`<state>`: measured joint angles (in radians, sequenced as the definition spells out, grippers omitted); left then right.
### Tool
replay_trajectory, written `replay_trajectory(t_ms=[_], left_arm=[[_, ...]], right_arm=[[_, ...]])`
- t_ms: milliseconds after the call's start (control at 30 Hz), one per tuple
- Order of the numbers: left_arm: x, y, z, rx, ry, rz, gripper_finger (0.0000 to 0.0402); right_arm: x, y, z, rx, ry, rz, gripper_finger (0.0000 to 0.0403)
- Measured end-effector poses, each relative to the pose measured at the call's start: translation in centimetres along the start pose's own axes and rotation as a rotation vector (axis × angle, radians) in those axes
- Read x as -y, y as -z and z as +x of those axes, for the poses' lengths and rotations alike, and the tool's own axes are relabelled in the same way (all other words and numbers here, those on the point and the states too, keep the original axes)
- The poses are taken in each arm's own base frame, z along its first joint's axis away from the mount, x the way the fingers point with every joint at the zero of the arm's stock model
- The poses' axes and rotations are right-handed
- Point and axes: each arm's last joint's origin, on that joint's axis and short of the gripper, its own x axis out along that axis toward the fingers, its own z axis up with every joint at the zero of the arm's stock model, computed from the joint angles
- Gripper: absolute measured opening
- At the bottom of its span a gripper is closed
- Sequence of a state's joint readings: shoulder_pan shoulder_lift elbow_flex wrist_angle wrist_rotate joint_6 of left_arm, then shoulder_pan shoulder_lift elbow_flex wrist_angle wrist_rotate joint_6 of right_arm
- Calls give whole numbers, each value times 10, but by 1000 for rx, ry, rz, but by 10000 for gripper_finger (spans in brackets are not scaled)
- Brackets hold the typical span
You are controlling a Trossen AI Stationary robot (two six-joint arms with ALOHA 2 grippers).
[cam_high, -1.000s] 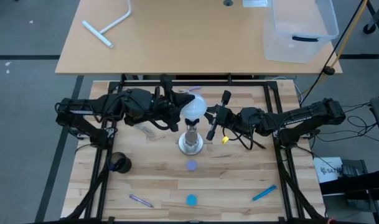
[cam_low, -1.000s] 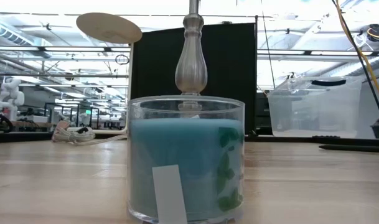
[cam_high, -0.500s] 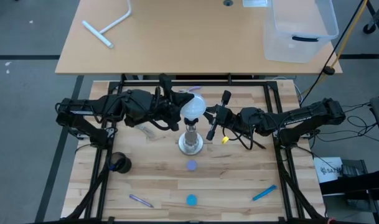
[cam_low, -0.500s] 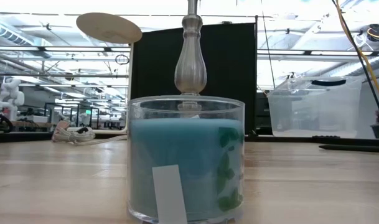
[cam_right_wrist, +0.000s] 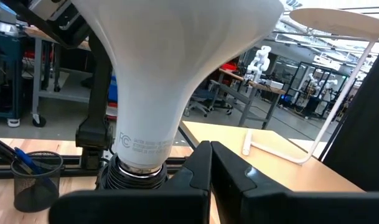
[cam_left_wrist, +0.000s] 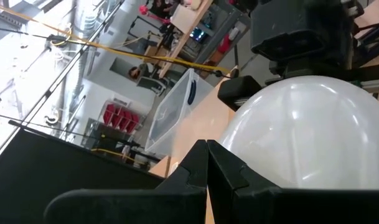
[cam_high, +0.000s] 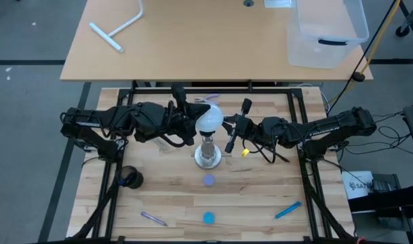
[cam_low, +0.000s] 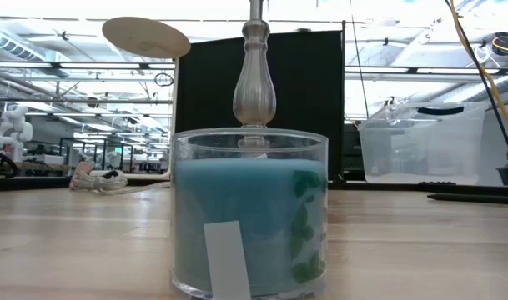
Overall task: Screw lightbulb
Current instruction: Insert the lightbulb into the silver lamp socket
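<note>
The counter (cam_high: 260,203) is carrying a silvery stand (cam_high: 208,154) near its middle, toward the far edge. The lightbulb (cam_high: 209,119) is sitting atop it. The left end effector (cam_high: 190,122), fingers pressed together, is touching the bulb's left side; the right end effector (cam_high: 232,135), likewise pressed together, is waiting just beside its right.

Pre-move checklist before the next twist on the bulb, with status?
1. Lightbulb sits atop the socket stand: ok.
2. Bulb neck entered in the black socket: ok; how far it is threaded: cannot tell.
3. Left tool beside the globe, fingers shut: ok; contact with the bulb: cannot tell.
4. Right tool shut, beside the stand, off the bulb: ok.
5. Stand upright on the table: ok.
</note>
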<state>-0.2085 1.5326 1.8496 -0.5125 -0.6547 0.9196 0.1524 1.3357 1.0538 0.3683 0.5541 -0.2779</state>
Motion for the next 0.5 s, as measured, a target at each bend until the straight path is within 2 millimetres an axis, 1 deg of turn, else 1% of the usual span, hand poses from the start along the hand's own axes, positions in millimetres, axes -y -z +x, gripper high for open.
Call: replay_trajectory(t_ms=[500], left_arm=[[1, -1, -2, -15, -17, 2, 0]], right_arm=[[0, 0, 0, 0, 0, 0, 0]])
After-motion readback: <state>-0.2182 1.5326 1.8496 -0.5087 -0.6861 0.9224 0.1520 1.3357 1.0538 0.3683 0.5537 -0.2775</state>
